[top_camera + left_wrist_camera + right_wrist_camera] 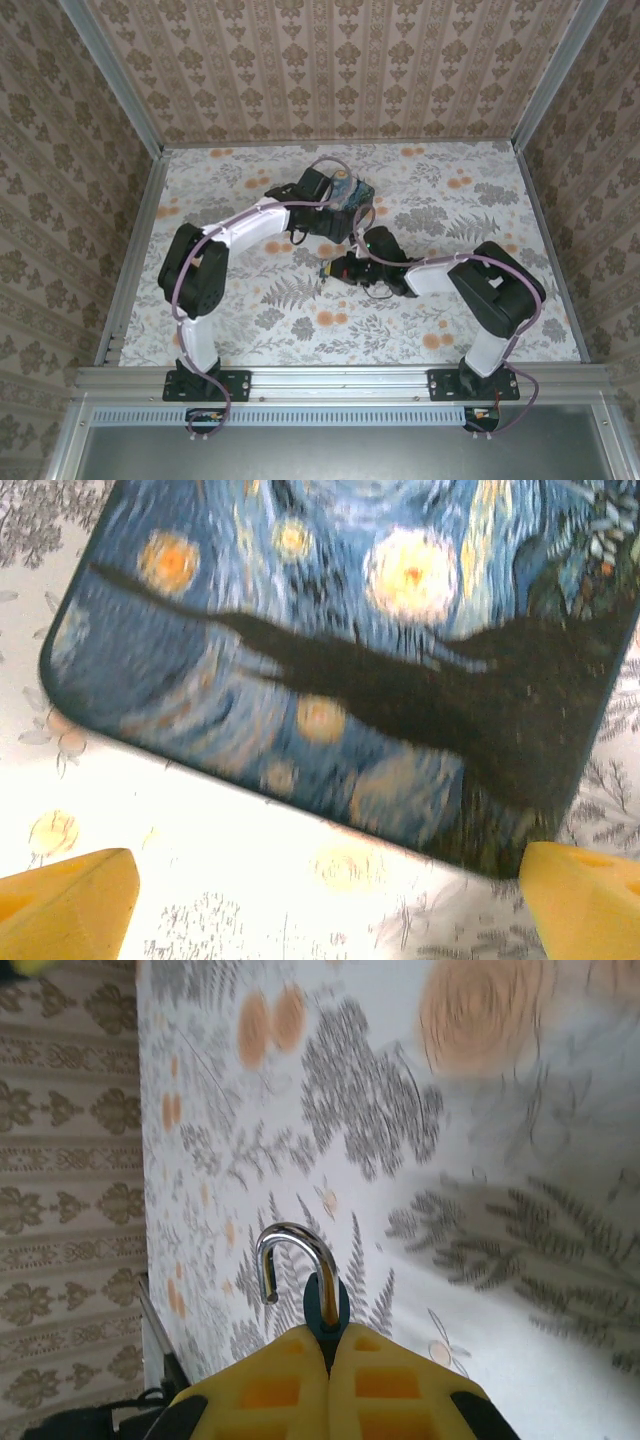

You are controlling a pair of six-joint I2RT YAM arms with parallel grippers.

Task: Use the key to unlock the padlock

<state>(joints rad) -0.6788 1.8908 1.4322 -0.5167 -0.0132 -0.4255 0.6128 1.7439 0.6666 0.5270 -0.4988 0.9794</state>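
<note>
My right gripper (328,1345) is shut on the padlock (324,1305), a small teal body pinched between the yellow fingers. Its chrome shackle (298,1243) sticks out past the fingertips, with one end hanging free of the body. In the top view this gripper (335,268) is low over the middle of the table. My left gripper (330,905) is open, and its yellow fingertips (70,900) stand wide apart over bare tablecloth beside the painted box (330,660). The key is hidden.
The blue-yellow Starry Night box (353,196) lies at the table's back middle, partly under the left wrist. Floral cloth covers the table (450,200). Wallpapered walls with metal rails (135,250) close it in on three sides.
</note>
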